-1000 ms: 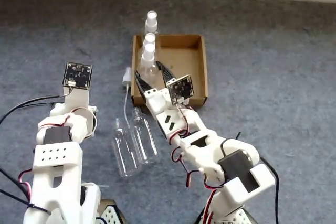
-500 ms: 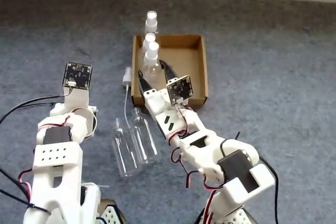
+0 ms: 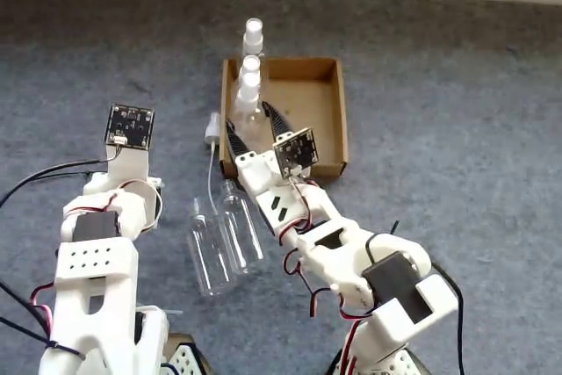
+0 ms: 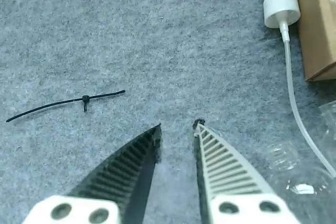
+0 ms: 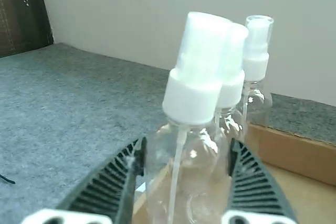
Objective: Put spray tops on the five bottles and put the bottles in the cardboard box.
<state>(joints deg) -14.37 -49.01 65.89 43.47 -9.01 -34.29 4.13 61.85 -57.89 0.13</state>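
The left gripper [image 4: 177, 127] hangs low over the grey table [image 3: 457, 85] toward its left edge. Its jaws are a narrow gap apart with nothing between them. From above, its fingers are tucked out of sight under its own camera board. Just beyond the tips lies a thin black cable tie [image 4: 68, 102].

Moving right, two open-necked bottles lie side by side on the table, the nearer bottle [image 3: 206, 256] and the farther bottle [image 3: 239, 226]. Both are clear plastic, and their outlines are hard to trace against the grey. A loose spray top [image 3: 212, 129] lies just outside the left wall of the cardboard box [image 3: 338, 116], its thin tube trailing toward the lying pair.

At that left wall the right gripper [image 5: 184, 150] has its jaws pressed to either side of the held bottle [image 5: 194, 174], which is upright with a white top fitted. Its base is hidden behind the fingers, so I cannot tell whether it rests on the box floor. Behind it in a row stand the middle bottle [image 3: 250, 68] and the far bottle [image 3: 254, 34], both topped. I cannot tell whether the far one's base sits inside the far left corner or just past the wall.

The count is five bottles, three of them topped and two bare, plus two loose tops and one box.
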